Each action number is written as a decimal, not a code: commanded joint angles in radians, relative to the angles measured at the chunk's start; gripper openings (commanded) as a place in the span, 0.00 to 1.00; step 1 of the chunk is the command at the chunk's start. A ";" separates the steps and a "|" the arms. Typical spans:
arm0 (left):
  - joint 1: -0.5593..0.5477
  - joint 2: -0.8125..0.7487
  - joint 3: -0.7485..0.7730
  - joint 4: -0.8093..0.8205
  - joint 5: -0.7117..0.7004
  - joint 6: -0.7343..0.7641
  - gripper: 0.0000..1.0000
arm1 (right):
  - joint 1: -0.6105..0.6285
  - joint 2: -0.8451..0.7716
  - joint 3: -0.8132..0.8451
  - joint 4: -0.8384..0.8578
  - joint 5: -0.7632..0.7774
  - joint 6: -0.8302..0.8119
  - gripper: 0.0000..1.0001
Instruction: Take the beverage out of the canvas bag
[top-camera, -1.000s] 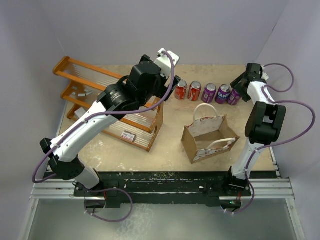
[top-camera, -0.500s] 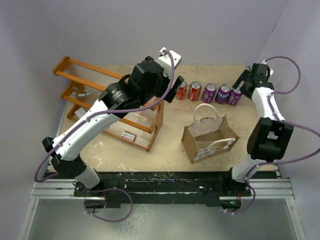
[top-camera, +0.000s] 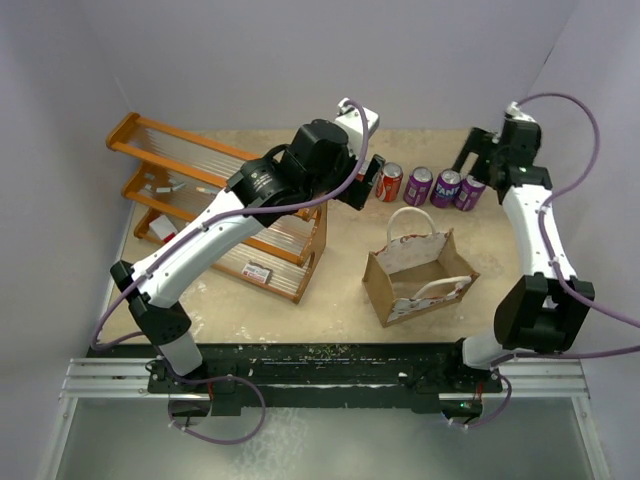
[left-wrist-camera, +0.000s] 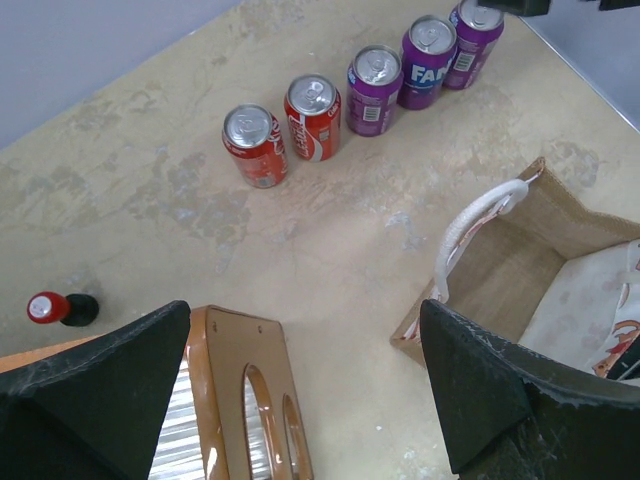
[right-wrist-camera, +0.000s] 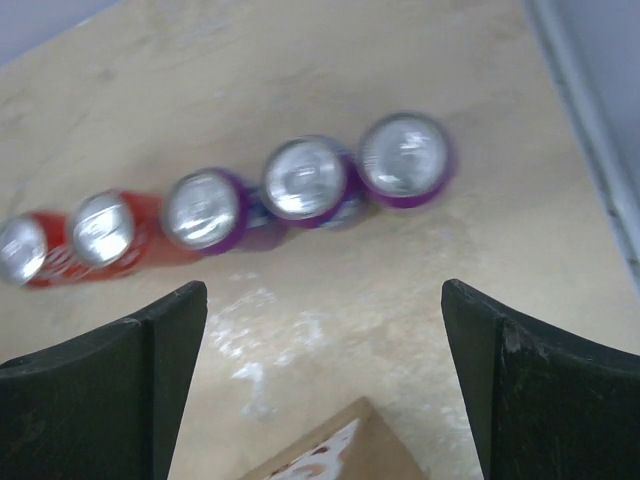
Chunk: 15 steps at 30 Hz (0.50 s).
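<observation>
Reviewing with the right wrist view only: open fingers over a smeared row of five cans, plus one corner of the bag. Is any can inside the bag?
Observer: None shows. In the top view the small boxy tan-brown canvas bag with white loop handles stands open, showing only its bare floor.
Operator: Where is the left arm?
Observer: Its left gripper, open, hangs over the end of the orange wooden rack with clear shelves, near the bag.
Operator: Are the cans upright?
Observer: Yes. The left wrist view shows two red soda cans and three purple soda cans standing in one row.
</observation>
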 joint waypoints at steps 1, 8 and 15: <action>0.023 -0.002 0.035 0.025 0.025 -0.076 0.99 | 0.220 -0.007 0.168 -0.100 -0.004 -0.086 1.00; 0.099 -0.073 -0.016 0.041 0.018 -0.143 0.99 | 0.519 -0.075 0.357 -0.269 0.032 -0.058 1.00; 0.146 -0.285 -0.072 -0.011 -0.081 -0.156 0.99 | 0.551 -0.330 0.397 -0.368 0.000 -0.054 1.00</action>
